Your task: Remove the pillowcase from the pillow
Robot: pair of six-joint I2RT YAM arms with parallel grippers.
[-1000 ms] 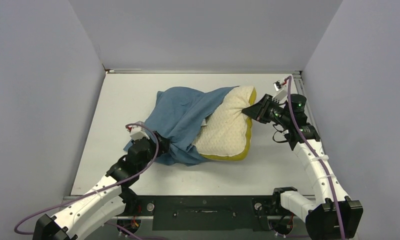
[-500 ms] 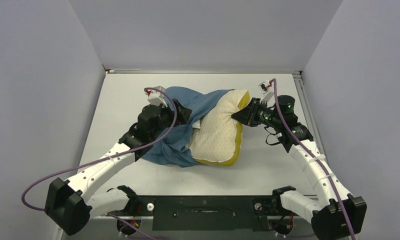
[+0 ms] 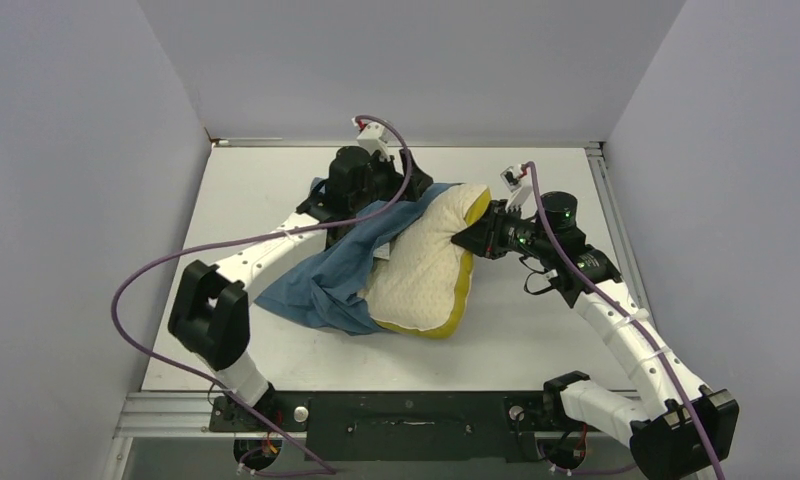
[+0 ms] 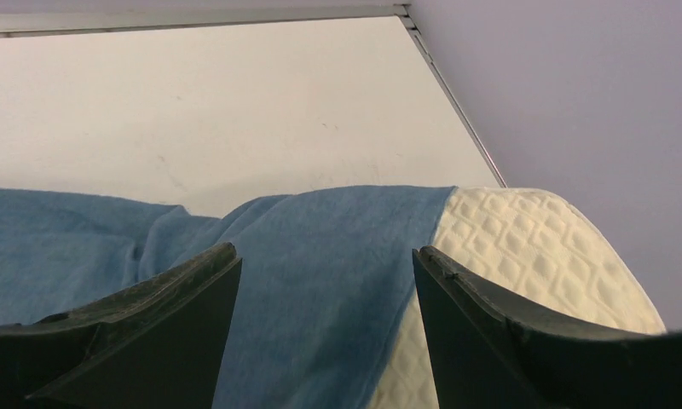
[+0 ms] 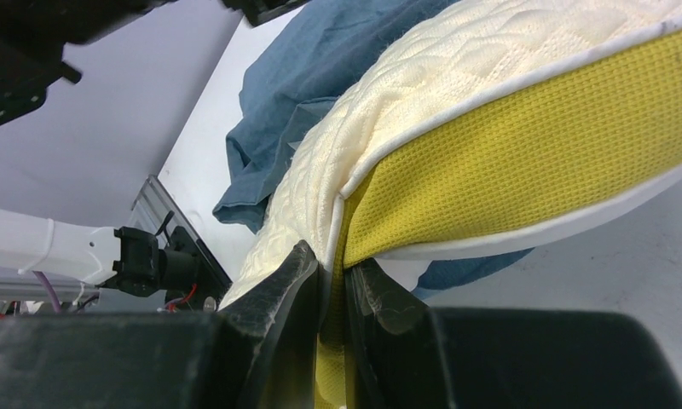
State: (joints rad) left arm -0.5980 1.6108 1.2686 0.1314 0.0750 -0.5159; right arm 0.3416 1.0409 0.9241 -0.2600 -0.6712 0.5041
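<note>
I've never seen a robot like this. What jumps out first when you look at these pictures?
A plump cream pillow with a mustard-yellow edge lies in the middle of the white table, half out of a rumpled slate-blue pillowcase that covers its left part. The right claw is pinched shut on the pillow's yellow-edged right side. The left claw hangs open over the pillowcase at the pillow's far end.

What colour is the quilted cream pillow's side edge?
Mustard yellow; the cream pillow's edge shows best in the right wrist view.
</note>
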